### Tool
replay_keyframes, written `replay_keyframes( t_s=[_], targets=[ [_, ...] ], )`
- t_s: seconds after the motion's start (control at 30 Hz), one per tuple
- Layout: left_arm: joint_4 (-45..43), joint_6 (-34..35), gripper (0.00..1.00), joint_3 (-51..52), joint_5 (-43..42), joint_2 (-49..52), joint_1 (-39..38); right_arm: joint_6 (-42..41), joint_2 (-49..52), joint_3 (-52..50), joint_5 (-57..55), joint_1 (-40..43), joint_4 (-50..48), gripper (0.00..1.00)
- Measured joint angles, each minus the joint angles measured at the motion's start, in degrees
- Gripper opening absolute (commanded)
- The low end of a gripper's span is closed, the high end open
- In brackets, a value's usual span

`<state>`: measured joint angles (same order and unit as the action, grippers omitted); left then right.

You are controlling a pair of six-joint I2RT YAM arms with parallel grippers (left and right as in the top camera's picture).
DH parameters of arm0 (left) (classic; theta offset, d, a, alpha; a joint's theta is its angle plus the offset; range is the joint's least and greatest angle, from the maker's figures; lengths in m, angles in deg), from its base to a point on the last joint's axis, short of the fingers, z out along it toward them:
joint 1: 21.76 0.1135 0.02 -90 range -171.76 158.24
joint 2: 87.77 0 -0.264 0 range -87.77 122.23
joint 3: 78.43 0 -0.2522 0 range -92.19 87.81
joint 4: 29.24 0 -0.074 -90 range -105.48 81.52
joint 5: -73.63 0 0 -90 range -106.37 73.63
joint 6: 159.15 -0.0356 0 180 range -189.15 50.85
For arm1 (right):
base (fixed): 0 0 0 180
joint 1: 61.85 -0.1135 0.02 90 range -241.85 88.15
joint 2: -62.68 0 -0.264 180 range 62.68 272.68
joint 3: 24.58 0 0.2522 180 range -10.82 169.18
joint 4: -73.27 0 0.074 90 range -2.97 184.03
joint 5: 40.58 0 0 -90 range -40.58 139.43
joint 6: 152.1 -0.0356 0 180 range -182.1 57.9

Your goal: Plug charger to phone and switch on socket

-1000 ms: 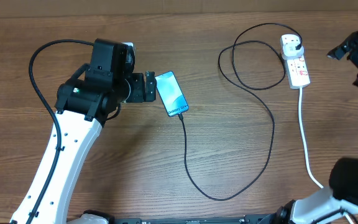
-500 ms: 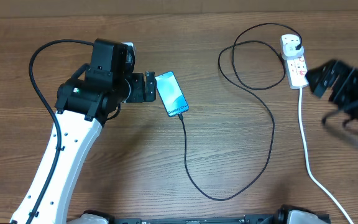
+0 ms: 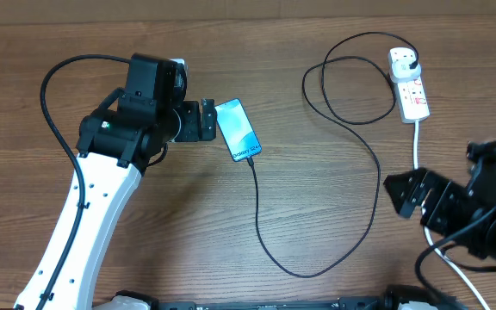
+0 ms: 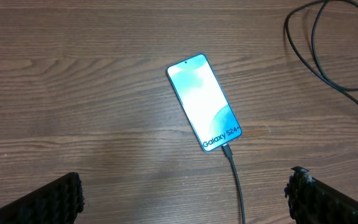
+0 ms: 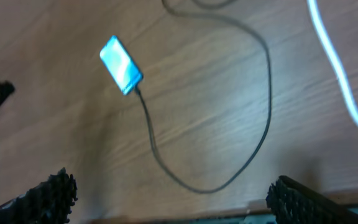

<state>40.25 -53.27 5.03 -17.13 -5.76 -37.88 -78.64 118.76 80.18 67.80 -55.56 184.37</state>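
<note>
The phone (image 3: 238, 129) lies flat on the wooden table, screen lit blue-teal; it also shows in the left wrist view (image 4: 204, 111) and the right wrist view (image 5: 120, 64). The black charger cable (image 3: 317, 267) has its tip in the phone's lower end, loops across the table, and its black plug (image 3: 409, 58) sits in the white socket strip (image 3: 410, 84). My left gripper (image 3: 205, 120) is open, just left of the phone, holding nothing. My right gripper (image 3: 406, 194) is open and empty at the right, well below the socket.
The socket's thick white cord (image 3: 422, 185) runs down the right side, passing under my right arm (image 3: 480, 215). It shows blurred in the right wrist view (image 5: 337, 68). The left arm's own black cable (image 3: 54, 95) arcs at the far left.
My right arm has swept from the far right beside the socket down and toward the front right of the table. The left arm, phone and cable have not moved.
</note>
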Motion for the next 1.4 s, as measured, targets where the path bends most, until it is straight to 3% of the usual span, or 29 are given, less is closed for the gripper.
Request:
replay_keyframes(
  t_s=[0.23, 0.67, 0.97, 1.4],
  targets=[
    [0.00, 0.00, 0.99, -0.02, 0.00, 0.00, 0.00, 0.00, -0.44, -2.19, 6.34, 0.00, -0.07, 1.00],
    [0.00, 0.00, 1.00, 0.00, 0.00, 0.00, 0.00, 0.04, -0.20, -2.93, 7.82, 0.00, -0.11, 1.00],
    [0.00, 0.00, 1.00, -0.02, 0.00, 0.00, 0.00, 1.66, -0.98, -11.43, 7.80, -0.02, -1.95, 1.00],
    [-0.04, 0.00, 1.00, 0.00, 0.17, 0.00, 0.00, 5.57, -20.74, -28.26, 8.24, -0.02, -19.91, 1.00]
  ],
)
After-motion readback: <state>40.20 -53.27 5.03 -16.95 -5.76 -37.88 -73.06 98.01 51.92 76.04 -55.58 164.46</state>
